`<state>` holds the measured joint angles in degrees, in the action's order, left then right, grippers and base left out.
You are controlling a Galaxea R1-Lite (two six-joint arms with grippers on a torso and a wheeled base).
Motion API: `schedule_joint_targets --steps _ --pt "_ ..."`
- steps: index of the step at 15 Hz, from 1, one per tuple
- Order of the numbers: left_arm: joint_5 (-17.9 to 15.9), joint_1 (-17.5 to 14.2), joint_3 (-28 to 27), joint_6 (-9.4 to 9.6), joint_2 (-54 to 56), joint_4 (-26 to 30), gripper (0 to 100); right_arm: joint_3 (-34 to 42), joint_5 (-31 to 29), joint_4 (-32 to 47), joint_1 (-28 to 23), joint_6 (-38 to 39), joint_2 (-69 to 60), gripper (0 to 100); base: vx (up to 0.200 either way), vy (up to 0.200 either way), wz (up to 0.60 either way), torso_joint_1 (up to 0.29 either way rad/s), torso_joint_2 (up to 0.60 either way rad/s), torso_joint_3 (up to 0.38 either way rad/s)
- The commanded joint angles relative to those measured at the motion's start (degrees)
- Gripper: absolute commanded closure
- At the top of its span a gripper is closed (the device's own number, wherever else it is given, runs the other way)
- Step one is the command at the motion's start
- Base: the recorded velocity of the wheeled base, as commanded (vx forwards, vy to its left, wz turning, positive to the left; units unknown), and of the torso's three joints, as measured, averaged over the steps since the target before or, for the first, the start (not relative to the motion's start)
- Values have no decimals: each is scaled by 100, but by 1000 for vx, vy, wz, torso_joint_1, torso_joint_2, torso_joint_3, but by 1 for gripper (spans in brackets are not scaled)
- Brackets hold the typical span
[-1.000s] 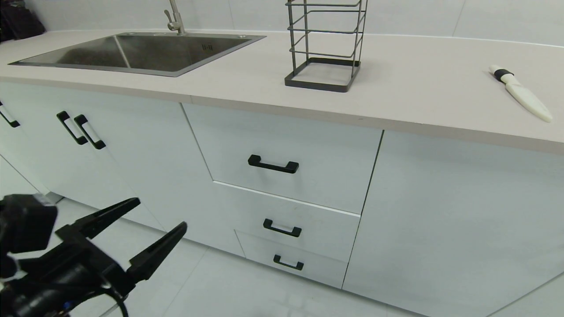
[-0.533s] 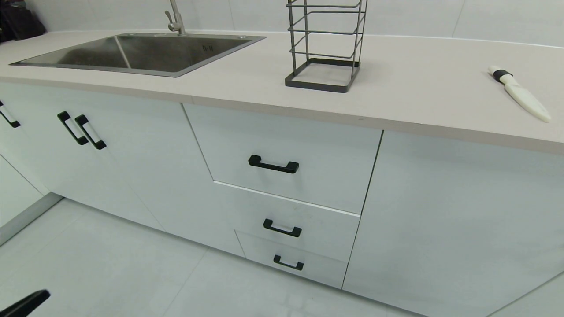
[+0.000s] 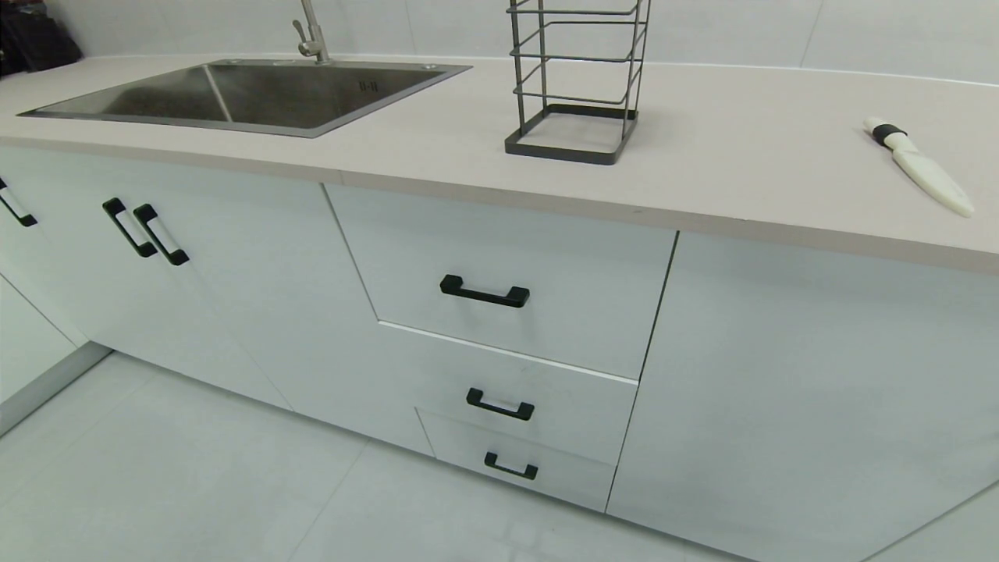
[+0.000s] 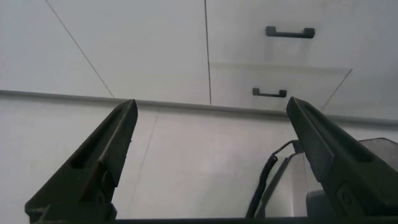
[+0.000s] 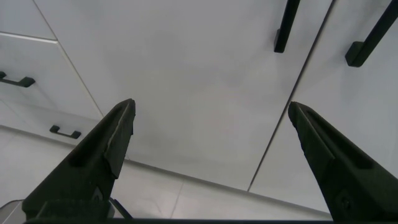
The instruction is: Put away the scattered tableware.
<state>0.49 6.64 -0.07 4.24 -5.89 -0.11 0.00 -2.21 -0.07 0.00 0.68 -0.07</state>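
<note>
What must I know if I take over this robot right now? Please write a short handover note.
Left gripper: open, holding nothing, pointing toward the lower drawers.
Right gripper: open, holding nothing, facing the cabinet doors.
Knife: lies flat on the counter, at its right end, apart from the wire rack.
Done: nothing visibly put away.
Left: grasp the knife and store it, probably in the rack.

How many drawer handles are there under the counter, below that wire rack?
3, stacked one above another: the top handle, the middle handle and the bottom handle, nearest the floor. The door handles further left are not counted.
</note>
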Motion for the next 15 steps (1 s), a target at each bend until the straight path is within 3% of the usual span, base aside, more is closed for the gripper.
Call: schedule_joint_targets --steps 1,3,5,7,8,10,15 --pt "22 -427 7 6 167 -7 0 0 1 -1 0 2 7 0 0 0 -600 2 7 7" --pt "22 -700 7 33 571 -15 0 0 1 -1 0 -7 7 0 0 0 -600 2 0 0" --pt "30 -691 7 -64 580 -15 0 0 10 -1 0 -7 7 0 0 0 0 0 0 0" --pt "-14 -691 7 -20 580 -7 0 0 1 -1 0 -7 7 0 0 0 0 0 0 0" --pt "-5 -691 7 -108 580 2 0 0 10 -1 0 -7 7 0 0 0 0 0 0 0" --pt "13 -691 7 -538 580 -7 0 0 19 -1 0 -24 7 0 0 0 0 0 0 0" --pt "22 -691 7 -582 580 -7 0 0 10 -1 0 -24 7 0 0 0 0 0 0 0"
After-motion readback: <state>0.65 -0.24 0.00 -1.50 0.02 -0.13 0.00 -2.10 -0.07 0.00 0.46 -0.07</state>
